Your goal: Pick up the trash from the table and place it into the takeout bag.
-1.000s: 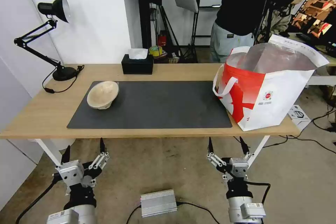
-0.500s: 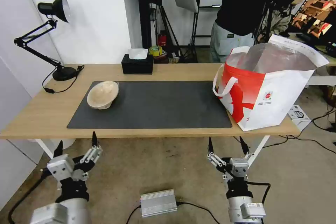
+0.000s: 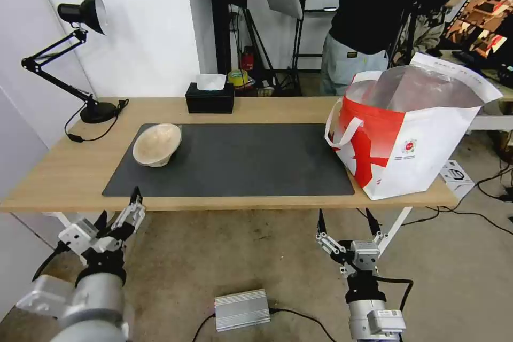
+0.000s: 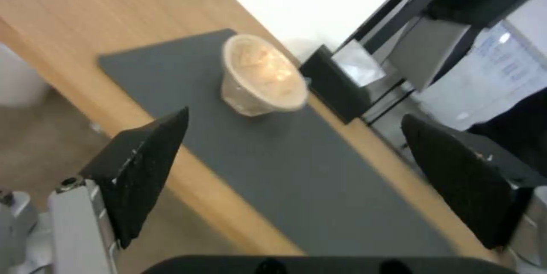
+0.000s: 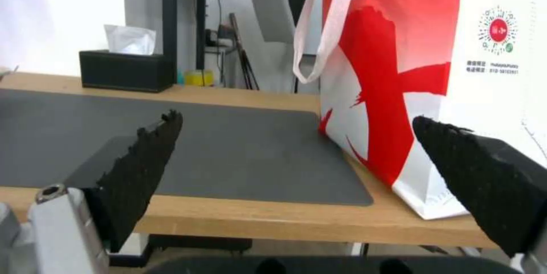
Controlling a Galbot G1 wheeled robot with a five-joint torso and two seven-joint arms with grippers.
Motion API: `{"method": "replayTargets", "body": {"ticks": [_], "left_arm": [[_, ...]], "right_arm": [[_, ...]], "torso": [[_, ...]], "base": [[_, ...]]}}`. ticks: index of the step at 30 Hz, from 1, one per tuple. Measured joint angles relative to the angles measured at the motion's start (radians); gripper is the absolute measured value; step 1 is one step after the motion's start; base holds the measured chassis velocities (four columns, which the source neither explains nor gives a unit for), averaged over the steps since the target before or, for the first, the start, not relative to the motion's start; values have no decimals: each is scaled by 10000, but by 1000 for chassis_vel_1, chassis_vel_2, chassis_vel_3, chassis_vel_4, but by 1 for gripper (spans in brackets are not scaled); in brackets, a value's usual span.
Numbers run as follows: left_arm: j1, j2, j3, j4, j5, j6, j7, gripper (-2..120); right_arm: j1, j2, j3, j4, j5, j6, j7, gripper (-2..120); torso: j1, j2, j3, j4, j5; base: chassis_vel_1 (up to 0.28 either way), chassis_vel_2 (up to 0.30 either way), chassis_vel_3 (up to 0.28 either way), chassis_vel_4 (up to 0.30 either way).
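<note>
The left gripper (image 3: 118, 212), jaws released higher than the surface (image 3: 64, 171), could clear its edge before reaching the pulp bowl (image 3: 156, 144).

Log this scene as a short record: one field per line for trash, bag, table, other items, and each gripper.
trash: beige pulp bowl tilted on the mat's left end
mat: dark grey mat on the table
bag: takeout bag upright on the table's right end, mouth open
other items: tissue box, desk lamp at the back
left gripper: open, at the near table edge, short of the bowl
right gripper: open, parked in front of the table edge
</note>
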Motion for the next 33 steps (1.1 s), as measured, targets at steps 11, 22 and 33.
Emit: {"method": "replayTargets", "body": {"ticks": [11,22,33], "left_arm": [[-2033,1920,-560,1111,-4274,-162,-1649,100],[-4324,3014,-29,3084,-6118,-352,-2335,100],[-5352,3497,317,4717,-6416,-368,-2608,100]], "right_arm": [[1,0,1,2,2,1,0,100],[1,0,0,1,3,1,1,100],[1,0,1,0,3,0,1,100]], "torso": [[0,0,0,1,-3],[0,0,0,-1,-2],[1,0,0,-2,-2]], "base": [[0,0,0,0],[0,0,0,0],[0,0,0,0]]}}
